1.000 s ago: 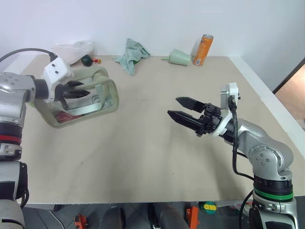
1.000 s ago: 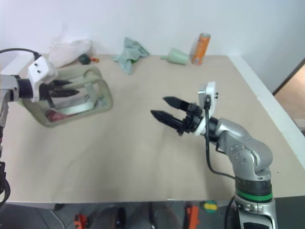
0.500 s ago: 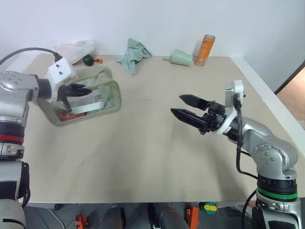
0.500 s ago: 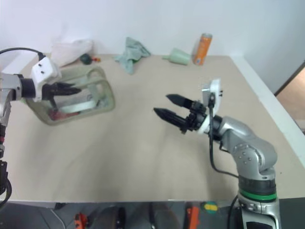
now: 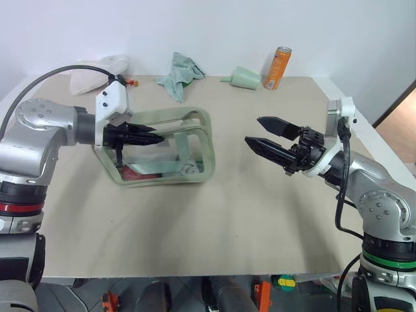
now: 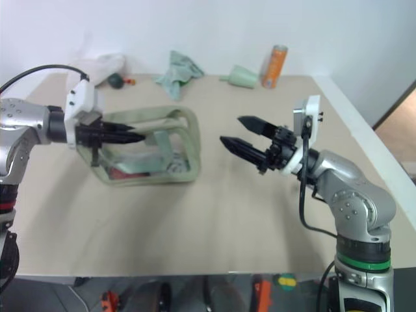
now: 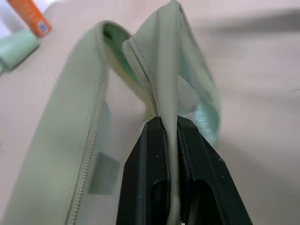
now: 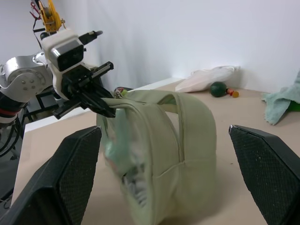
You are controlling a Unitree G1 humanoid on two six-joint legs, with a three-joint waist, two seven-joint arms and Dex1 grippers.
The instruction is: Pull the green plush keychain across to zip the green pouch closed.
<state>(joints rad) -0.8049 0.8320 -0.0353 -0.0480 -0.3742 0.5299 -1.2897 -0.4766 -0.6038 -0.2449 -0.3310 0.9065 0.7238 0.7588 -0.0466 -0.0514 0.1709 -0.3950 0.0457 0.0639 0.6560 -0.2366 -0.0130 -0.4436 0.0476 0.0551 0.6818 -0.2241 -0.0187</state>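
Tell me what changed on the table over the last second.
The left gripper, shut on the green pouch's edge, dragged it from the table's left side toward the middle, nearer the right gripper. That gripper stayed open and empty; the orange can and rag stayed put.

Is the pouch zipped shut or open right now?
Open. The pouch has its zipper edges apart in the left wrist view, and the left gripper is pinching one edge.

The left gripper (image 5: 155, 138), clamped on the green pouch's (image 5: 195, 153) top edge, now sits nearer the table's middle, and the pouch comes along, closer to the right gripper (image 5: 265, 133).
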